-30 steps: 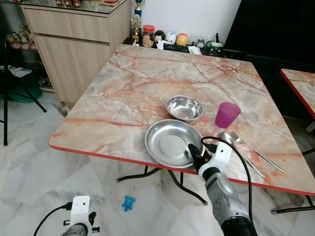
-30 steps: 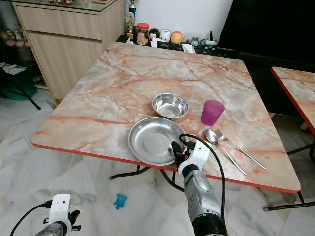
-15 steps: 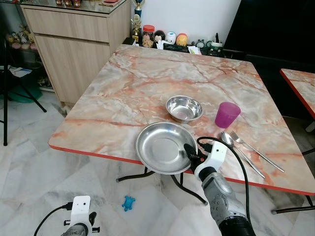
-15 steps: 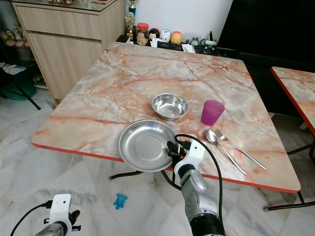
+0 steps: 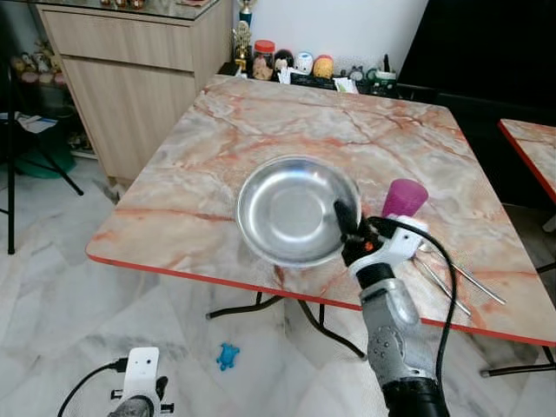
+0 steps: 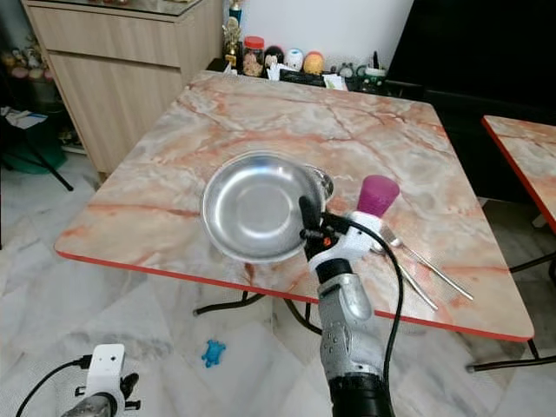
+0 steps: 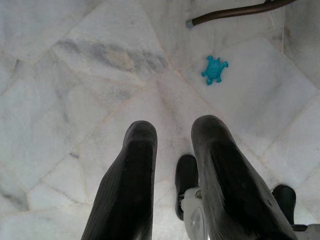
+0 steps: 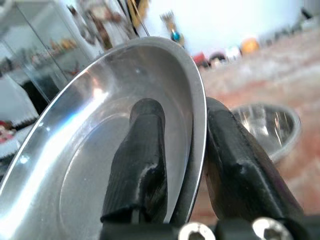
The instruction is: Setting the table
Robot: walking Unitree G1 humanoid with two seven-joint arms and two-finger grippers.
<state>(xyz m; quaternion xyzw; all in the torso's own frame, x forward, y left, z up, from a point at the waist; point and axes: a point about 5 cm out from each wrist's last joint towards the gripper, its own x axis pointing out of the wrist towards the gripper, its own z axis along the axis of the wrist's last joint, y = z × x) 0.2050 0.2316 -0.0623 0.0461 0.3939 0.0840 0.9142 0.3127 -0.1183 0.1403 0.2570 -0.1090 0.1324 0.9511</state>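
Right gripper (image 5: 346, 228) clamped on the rim of the round shiny steel plate (image 5: 291, 208), one black finger (image 8: 137, 160) inside the dish, the other under the rim. Plate held off the pink-veined marble surface (image 5: 261, 130), tilted up toward the camera, in front of the small steel bowl (image 8: 267, 127). Just beside the gripper, toward the robot's right: translucent magenta plastic cup (image 5: 404, 197), then a steel spoon and fork (image 5: 452, 280) lying side by side. Left gripper (image 7: 172, 165) hangs low over the white marble floor (image 7: 75, 100), fingers slightly apart, holding nothing; small blue turtle toy (image 7: 214, 69) lies on the floor.
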